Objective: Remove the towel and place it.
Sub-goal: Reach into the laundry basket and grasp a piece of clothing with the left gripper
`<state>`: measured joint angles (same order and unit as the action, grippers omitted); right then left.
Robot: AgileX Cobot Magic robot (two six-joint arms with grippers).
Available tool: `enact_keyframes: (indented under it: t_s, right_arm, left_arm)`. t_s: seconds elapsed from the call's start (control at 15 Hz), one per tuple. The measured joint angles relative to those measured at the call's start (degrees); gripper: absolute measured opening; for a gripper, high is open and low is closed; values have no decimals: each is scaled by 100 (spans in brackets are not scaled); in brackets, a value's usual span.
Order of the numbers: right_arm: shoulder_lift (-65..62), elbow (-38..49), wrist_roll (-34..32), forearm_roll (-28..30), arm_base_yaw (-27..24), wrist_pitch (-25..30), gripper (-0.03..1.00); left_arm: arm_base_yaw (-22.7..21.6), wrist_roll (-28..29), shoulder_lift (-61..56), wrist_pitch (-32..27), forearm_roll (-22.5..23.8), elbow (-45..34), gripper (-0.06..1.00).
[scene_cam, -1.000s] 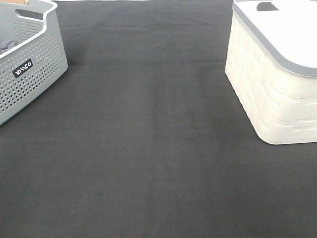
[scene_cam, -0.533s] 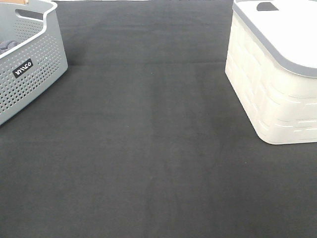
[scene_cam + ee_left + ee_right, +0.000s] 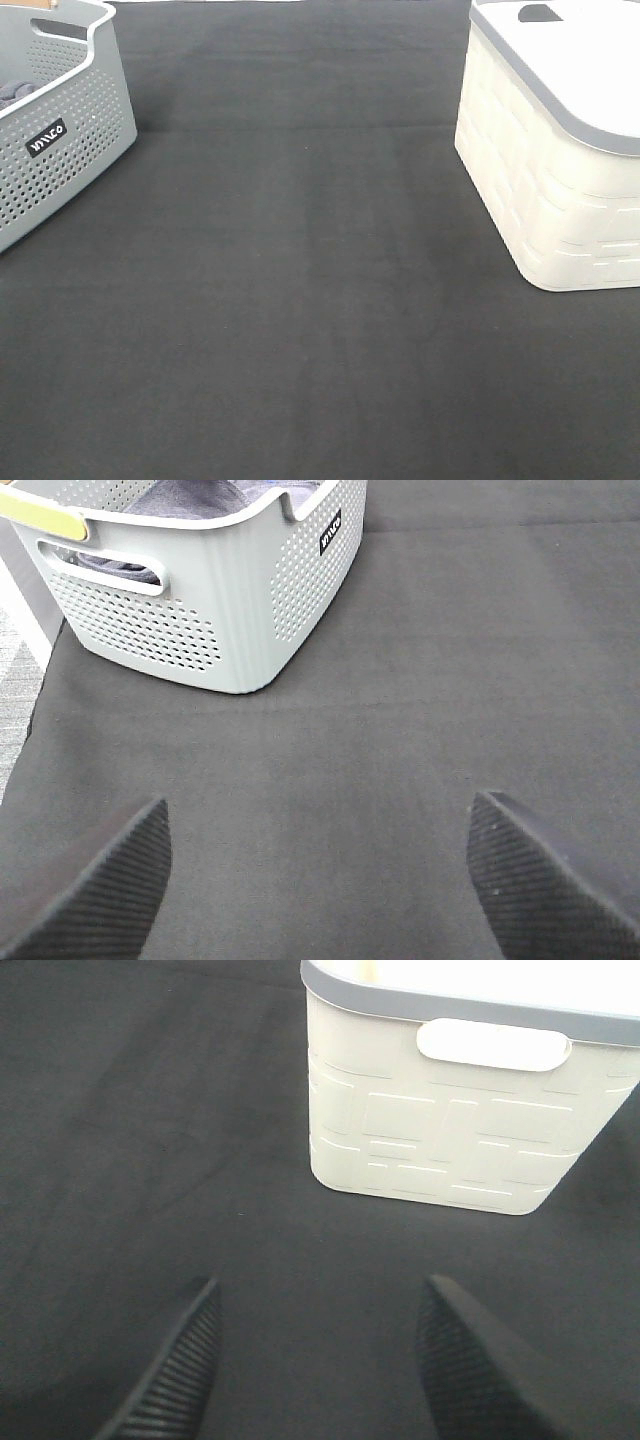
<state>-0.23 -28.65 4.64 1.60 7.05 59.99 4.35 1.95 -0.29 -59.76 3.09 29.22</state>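
left gripper (image 3: 320, 815): fingers spread wide, nothing between them, held above the black surface (image 3: 300, 300) and short of the grey basket (image 3: 230, 610). right gripper (image 3: 322, 1288): fingers also well apart, empty, facing the white basket (image 3: 440, 1140).

grey basket: perforated, holds grey-lavender cloth (image 3: 190, 495). the towel cannot be told apart as a separate piece. white basket: interior washed out, contents cannot be told.

neither arm appears in the exterior high view. that view matches the earlier frames, with both baskets unmoved.
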Motion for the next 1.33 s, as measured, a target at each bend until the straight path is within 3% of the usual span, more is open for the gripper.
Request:
enact_keyframes:
  t_s: [0.27, 0.47, 0.87, 1.07, 1.33]
  right_arm:
    - [0, 0, 0, 0, 0, 0, 59]
    - [0, 0, 0, 0, 0, 0, 59]
    - [0, 0, 0, 0, 0, 0, 59]
    - [0, 0, 0, 0, 0, 0, 59]
    - [0, 0, 0, 0, 0, 0, 59]
  left_arm:
    - [0, 0, 0, 0, 109, 52, 76]
    - [0, 246, 390, 46, 613, 350, 76]
    - [0, 1117, 2097, 1369, 1180, 796, 75]
    - [0, 2023, 3168, 2143, 1662, 980, 75]
    - [0, 3959, 4566, 2830, 2807, 1473, 75]
